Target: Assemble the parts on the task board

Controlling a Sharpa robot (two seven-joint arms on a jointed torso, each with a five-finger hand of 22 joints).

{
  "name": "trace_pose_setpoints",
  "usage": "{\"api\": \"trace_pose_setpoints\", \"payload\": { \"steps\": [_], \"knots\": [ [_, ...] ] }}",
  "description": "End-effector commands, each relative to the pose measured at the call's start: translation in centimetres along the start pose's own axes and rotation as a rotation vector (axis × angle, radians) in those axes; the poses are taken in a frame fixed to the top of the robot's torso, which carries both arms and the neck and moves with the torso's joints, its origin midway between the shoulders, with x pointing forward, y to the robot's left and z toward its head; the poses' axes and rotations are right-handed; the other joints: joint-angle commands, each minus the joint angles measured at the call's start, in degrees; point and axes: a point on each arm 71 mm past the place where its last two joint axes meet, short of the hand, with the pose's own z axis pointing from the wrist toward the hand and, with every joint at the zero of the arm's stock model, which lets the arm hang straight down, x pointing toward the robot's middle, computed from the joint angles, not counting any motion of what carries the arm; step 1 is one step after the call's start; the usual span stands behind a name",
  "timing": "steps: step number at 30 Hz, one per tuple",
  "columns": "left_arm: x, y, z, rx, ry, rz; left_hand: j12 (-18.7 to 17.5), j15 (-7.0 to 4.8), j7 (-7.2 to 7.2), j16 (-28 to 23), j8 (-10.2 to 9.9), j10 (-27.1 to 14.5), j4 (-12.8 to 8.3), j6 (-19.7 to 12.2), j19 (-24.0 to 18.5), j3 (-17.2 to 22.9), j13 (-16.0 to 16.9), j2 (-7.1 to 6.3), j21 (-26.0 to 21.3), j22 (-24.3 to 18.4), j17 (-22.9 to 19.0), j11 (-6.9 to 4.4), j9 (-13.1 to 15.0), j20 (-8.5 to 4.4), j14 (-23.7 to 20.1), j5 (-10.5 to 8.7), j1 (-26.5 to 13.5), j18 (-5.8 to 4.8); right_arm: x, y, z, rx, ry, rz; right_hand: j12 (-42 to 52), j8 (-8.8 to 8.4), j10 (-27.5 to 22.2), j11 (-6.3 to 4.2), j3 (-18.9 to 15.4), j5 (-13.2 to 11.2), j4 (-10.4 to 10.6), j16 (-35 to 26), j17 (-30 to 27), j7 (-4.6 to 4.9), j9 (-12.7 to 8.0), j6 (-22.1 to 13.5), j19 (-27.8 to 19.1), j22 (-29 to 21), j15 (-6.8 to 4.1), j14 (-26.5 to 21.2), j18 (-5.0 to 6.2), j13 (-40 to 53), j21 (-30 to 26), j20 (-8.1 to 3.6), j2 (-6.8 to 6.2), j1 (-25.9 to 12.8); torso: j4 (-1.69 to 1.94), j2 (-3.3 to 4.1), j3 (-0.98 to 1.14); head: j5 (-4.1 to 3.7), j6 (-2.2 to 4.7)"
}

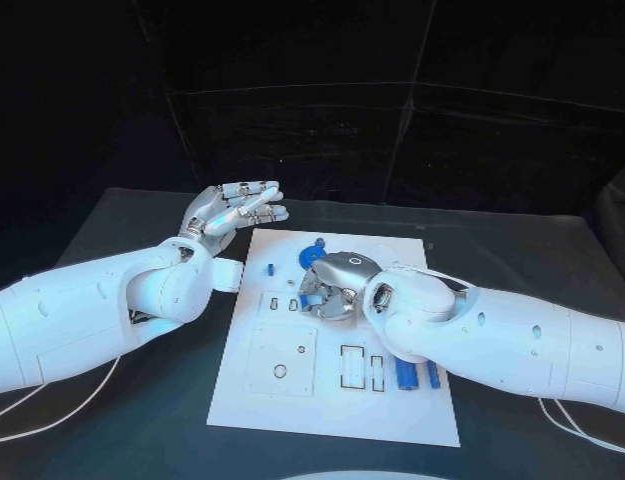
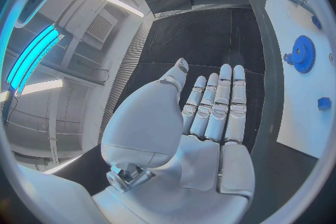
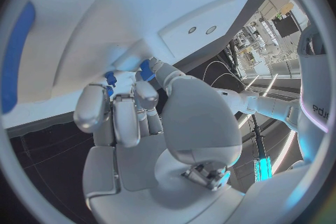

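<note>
The white task board lies in the middle of the black table. My right hand is low over its middle, fingers curled in around a small blue part above the board's surface. A blue gear stands near the board's far edge, just beyond that hand. A small blue piece sits near the left edge. My left hand is raised off the board's far left corner, fingers straight and side by side, holding nothing. Its wrist view shows that hand, the gear and the small piece.
Two long blue pieces lie side by side near the board's right edge, under my right forearm. Beside them are dark rectangular slots, with a square plate to their left. Black table surrounds the board, with a dark backdrop behind.
</note>
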Motion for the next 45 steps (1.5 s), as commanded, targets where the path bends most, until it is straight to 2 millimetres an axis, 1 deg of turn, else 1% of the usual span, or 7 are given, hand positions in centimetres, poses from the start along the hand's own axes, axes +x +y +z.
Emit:
{"api": "trace_pose_setpoints", "payload": {
  "steps": [1, 7, 17, 28, 35, 40, 45],
  "knots": [
    [0.2, -0.1, 0.1, 0.004, 0.014, -0.01, -0.26, -0.1, 1.15, -0.2, -0.39, 0.3, -0.3, 0.47, 0.51, -0.13, -0.03, 0.78, -0.28, -0.05, -0.05, 0.17, -0.05, 0.06, 0.29, 0.02, 0.02, 0.74, 0.3, -0.2, -0.1, 0.013, 0.027, -0.027, -0.42, 0.03, -0.54, -0.06, 0.14, 0.32, -0.1, -0.26, -0.12, -0.85, 0.04, 1.42, -0.37, -0.1, -0.39, 2.62, -0.49, -0.13, -0.22, 0.01, -0.08, -0.75, -0.03, 0.0, 0.01, -0.07, -0.13],
    [0.2, -0.1, 0.1, 0.003, 0.015, -0.01, -0.26, -0.1, 1.15, -0.2, -0.39, 0.3, -0.3, 0.47, 0.51, -0.13, -0.03, 0.78, -0.28, -0.05, -0.05, 0.17, -0.05, 0.06, 0.29, 0.02, 0.02, 0.74, 0.6, 0.1, 0.0, 0.014, 0.045, -0.031, -0.81, -0.15, -0.73, 0.01, -0.04, 0.57, -0.2, -0.53, -0.5, -0.76, 0.0, 1.3, -0.61, -0.53, -0.34, 2.53, -0.41, -0.38, -0.41, 0.06, -0.59, -1.28, 0.02, -0.01, 0.02, -0.38, -0.17],
    [0.3, -0.1, 0.2, 0.002, 0.016, -0.011, -0.26, -0.1, 1.15, -0.2, -0.39, 0.3, -0.3, 0.47, 0.51, -0.13, -0.03, 0.78, -0.28, -0.05, -0.05, 0.17, -0.05, 0.06, 0.29, 0.02, 0.02, 0.74, 0.6, -0.1, 0.0, 0.034, 0.048, -0.046, -2.47, -0.98, -1.45, 0.34, -1.91, 3.31, -0.05, -1.52, -1.86, -0.37, -0.23, 0.47, -1.34, -2.0, -0.09, 2.23, -0.16, -1.56, -1.13, 0.26, -2.93, -3.64, -0.09, -0.07, 0.0, -0.25, -0.32],
    [0.3, -0.1, 0.2, 0.001, 0.018, -0.011, -0.31, -0.11, 1.16, -0.26, -0.44, 0.34, -0.41, 0.52, 0.54, -0.11, -0.03, 0.78, -0.33, -0.09, -0.06, 0.17, -0.05, 0.06, 0.31, 0.02, 0.01, 0.74, 0.5, 0.0, 0.1, 0.039, 0.028, -0.046, -4.69, -1.97, -2.39, 0.71, -3.0, 3.73, 0.0, -2.22, -2.79, 0.09, -0.53, -1.15, -1.81, -3.05, 0.19, 2.05, 0.01, -3.28, -1.67, 0.5, -3.59, -4.37, 0.07, -0.07, -0.03, -0.34, -0.35],
    [0.3, -0.1, 0.1, 0.001, 0.018, -0.01, -0.31, -0.11, 1.16, -0.26, -0.44, 0.34, -0.41, 0.52, 0.54, -0.11, -0.03, 0.78, -0.33, -0.09, -0.06, 0.17, -0.05, 0.06, 0.31, 0.02, 0.01, 0.74, 0.3, 0.0, 0.1, 0.039, 0.004, -0.041, -5.59, -2.27, -2.8, 0.96, -3.86, 3.75, 0.13, -2.66, -3.35, 0.32, -0.64, -2.34, -2.13, -3.78, 0.39, 1.94, 0.13, -3.98, -2.06, 0.69, -3.96, -4.82, -0.02, -0.04, 0.0, -0.3, -0.34],
    [0.3, -0.1, 0.1, 0.001, 0.018, -0.01, -0.31, -0.11, 1.16, -0.26, -0.44, 0.34, -0.41, 0.52, 0.54, -0.11, -0.03, 0.78, -0.33, -0.09, -0.06, 0.17, -0.05, 0.06, 0.31, 0.02, 0.01, 0.74, -0.1, 0.2, 0.0, 0.041, -0.059, -0.023, -6.27, -2.31, -3.11, 1.31, -6.9, 2.05, 1.73, -2.97, -3.67, 0.6, -0.72, -4.5, -2.16, -4.16, 0.7, 1.93, 0.18, -4.56, -2.33, 0.97, -4.85, -7.22, -0.04, -0.06, 0.02, -0.33, -0.34],
    [0.3, -0.1, 0.1, 0.002, 0.018, -0.01, -0.33, -0.11, 1.17, -0.28, -0.46, 0.33, -0.47, 0.52, 0.55, -0.1, -0.03, 0.77, -0.35, -0.11, -0.07, 0.18, -0.05, 0.06, 0.31, 0.02, 0.02, 0.74, -0.6, 0.3, -0.3, 0.033, -0.134, 0.0, -7.18, -2.15, -3.78, 1.69, -10.92, 2.23, 3.39, -3.53, -4.33, 0.97, -0.63, -6.47, -2.24, -4.75, 1.0, 1.82, 0.28, -5.37, -2.69, 1.24, -5.19, -7.88, -0.02, -0.06, 0.03, -0.29, -0.35]
  ]
}}
